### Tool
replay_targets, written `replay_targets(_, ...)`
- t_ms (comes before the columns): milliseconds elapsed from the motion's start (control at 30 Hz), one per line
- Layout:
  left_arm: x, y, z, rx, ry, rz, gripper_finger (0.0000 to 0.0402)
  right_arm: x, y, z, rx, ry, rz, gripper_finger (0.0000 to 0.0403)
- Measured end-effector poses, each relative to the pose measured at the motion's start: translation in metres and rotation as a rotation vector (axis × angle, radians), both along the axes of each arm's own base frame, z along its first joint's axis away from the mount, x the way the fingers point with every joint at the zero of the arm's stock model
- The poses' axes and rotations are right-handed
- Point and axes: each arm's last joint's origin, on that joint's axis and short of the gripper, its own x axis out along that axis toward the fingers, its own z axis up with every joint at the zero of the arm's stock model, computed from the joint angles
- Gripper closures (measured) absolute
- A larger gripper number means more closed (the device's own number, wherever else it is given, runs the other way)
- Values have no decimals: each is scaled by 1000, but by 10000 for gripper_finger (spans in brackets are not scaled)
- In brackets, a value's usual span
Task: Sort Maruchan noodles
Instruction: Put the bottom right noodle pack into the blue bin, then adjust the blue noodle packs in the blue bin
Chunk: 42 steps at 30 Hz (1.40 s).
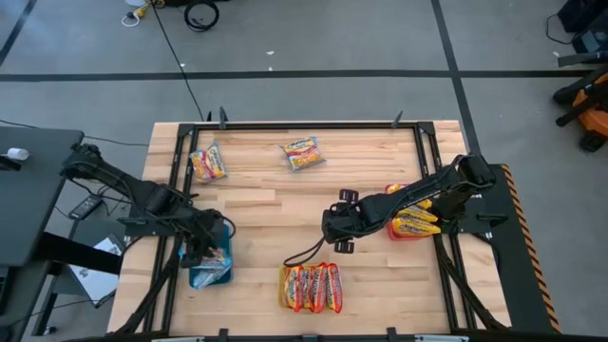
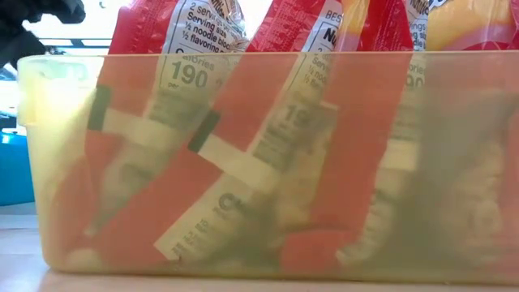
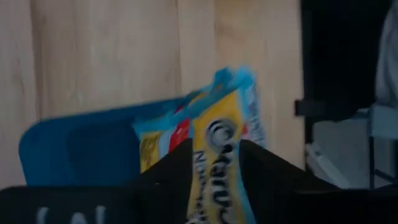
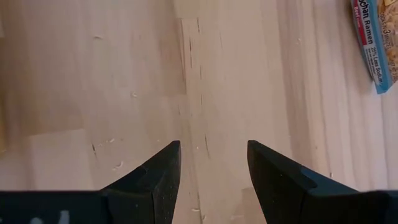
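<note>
The left tool [image 1: 201,249] is positioned over the blue tray [image 1: 211,274] at the surface's [image 1: 256,199] left edge, its fingers partly apart around a blue-edged noodle packet [image 3: 217,149]. The right tool [image 1: 334,228] is held partly open and empty mid-surface. Two loose packets [image 1: 302,152] are seen at the far side.

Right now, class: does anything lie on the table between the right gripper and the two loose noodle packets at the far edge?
Nothing visible does. The right gripper hangs open over bare wood mid-table; only table separates it from the packets and.
</note>
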Motion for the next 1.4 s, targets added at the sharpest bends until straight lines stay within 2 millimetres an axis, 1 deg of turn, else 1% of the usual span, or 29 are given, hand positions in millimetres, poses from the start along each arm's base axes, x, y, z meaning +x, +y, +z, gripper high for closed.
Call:
replay_targets(100,2,0,14,8,-42,26,235,0,0,0,2,-2,-6,213)
replay_targets(167,2,2,20,34,-43,70,215,0,0,0,6,-6,-14,213)
replay_targets(233,-2,6,19,96,-8,126,199,0,0,0,10,-11,-25,213)
replay_targets(300,-7,11,15,166,49,190,192,1,0,0,14,-22,-27,213)
replay_targets(400,-11,18,11,255,122,277,192,9,2,1,18,-93,-29,213)
replay_targets(500,-9,22,8,284,143,315,202,25,8,-2,64,-209,3,213)
replay_targets(600,-2,23,4,304,169,306,214,40,21,-3,59,-261,97,213)
replay_targets(767,11,22,-10,294,298,244,228,60,34,10,-53,-317,176,213)
replay_targets(867,14,20,-18,299,391,191,230,65,33,17,-65,-348,215,213)
replay_targets(1033,4,22,-23,364,568,178,230,68,28,18,-59,-357,223,213)
replay_targets(1133,-4,23,-17,345,677,197,230,69,25,11,-48,-328,226,213)
replay_targets(1233,-8,22,2,320,745,218,230,68,21,3,-48,-301,221,213)
replay_targets(1333,-7,16,20,282,726,213,230,67,16,-1,-43,-290,195,213)
replay_targets(1400,-10,10,24,216,740,200,230,65,15,-3,-37,-269,181,213)
